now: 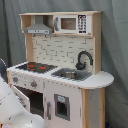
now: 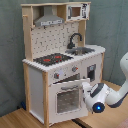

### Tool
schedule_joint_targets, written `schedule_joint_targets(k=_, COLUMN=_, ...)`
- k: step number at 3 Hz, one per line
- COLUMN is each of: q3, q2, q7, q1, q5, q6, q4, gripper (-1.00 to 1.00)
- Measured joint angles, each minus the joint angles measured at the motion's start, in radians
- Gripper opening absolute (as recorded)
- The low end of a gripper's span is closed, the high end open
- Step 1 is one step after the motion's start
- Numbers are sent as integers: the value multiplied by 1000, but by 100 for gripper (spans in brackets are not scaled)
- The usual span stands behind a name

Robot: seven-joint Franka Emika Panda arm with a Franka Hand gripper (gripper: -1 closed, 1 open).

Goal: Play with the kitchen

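The kitchen (image 1: 65, 50) (image 2: 50, 45) stands upright in both exterior views, light wood and white. It has a black-red stovetop (image 2: 52, 59), a black faucet (image 1: 84, 59) over the sink (image 1: 70, 75), a grey hood (image 1: 39, 27) and a microwave (image 1: 70, 23). Its windowed oven door (image 2: 67, 97) hangs ajar, swung out at the right side. My gripper (image 2: 86, 90) is at the door's upper right corner, with the white wrist (image 2: 97, 97) behind it. In the first exterior view only the white arm (image 1: 12, 107) shows, in front of the dark oven opening (image 1: 35, 100).
A grey curtain (image 1: 115, 60) hangs behind the kitchen. The kitchen stands on a wooden surface (image 2: 15, 117). A small cupboard door with a dark panel (image 1: 61, 106) sits beside the oven. The arm reaches in from the second exterior view's right.
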Motion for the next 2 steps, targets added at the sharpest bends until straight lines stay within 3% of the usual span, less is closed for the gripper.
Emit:
schedule_joint_targets(k=1, q3=-77, q2=0, q7=0, q1=-26, q5=-14, q6=58, q4=-13, gripper=100)
schedule_joint_targets(k=2, q3=-90, q2=0, q7=0, q1=-90, q5=-70, q6=115, q4=-14, gripper=100)
